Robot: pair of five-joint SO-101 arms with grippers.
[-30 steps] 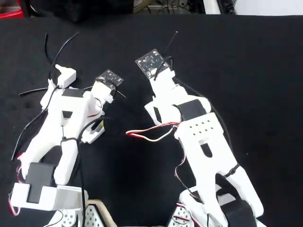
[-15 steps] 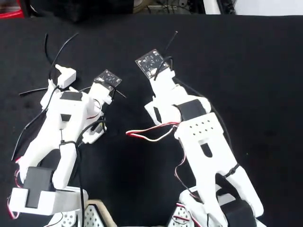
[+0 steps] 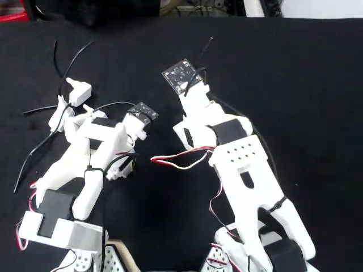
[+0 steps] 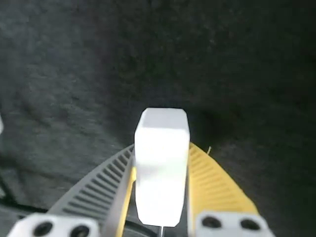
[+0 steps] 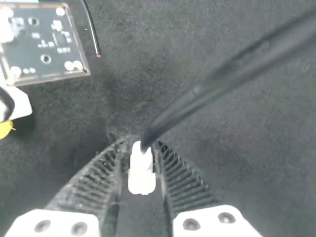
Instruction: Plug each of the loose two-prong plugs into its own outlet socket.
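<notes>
Black cloth [image 3: 317,85] covers the desk [image 3: 340,187]. Well to the outer side of the left jaws lie two loose white plugs [image 3: 79,89], close together, with their thin black cables [image 3: 61,63] splayed across the cloth. From above, the left arm [image 3: 85,153] hides its own jaws under the wrist. The wrist view shows them clamped on a white block [image 4: 162,168], whose prongs or slots cannot be made out. The right jaws, likewise covered from above by the right arm [image 3: 244,164], pinch a small white plug [image 5: 141,170], and a black cable [image 5: 222,74] rises from it. Beyond their tips a circuit board [image 5: 42,44] is cut off by the frame. Broad cloth stretches ahead of both jaws to the desk's far edge.
</notes>
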